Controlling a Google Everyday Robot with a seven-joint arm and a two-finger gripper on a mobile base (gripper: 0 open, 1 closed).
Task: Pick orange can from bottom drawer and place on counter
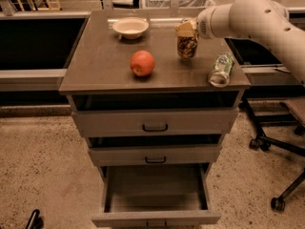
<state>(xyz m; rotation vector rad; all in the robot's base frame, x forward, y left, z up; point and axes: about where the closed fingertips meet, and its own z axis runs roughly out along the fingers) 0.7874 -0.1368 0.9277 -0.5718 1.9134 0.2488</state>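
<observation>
Two fingers (183, 28) of the gripper (186, 32) are opening at the top of the orange can (187, 46), letting go of it as far as I can see. The can is standing upright on the surface (105, 66), toward the back right part of it, so it's sitting up on the cabinet top and not down in any drawer. The pale arm (257, 18) is reaching in from the right side and bending down to the can.

Moving out from there, a green-and-white can (220, 69) is lying on its side near the front right corner, well apart from the orange one. An apple (142, 63) is sitting near the middle of the surface, to the left of and in front of the orange can. A small pale bowl (130, 27) is resting further back on the left.

Below, the bottom drawer (156, 217) is hanging pulled out toward the camera, while the two shallower drawers above it, top (119, 123) and middle (119, 155), are sitting pushed in. Off to the right, an office chair base (281, 149) with casters is standing on the speckled floor (43, 166).
</observation>
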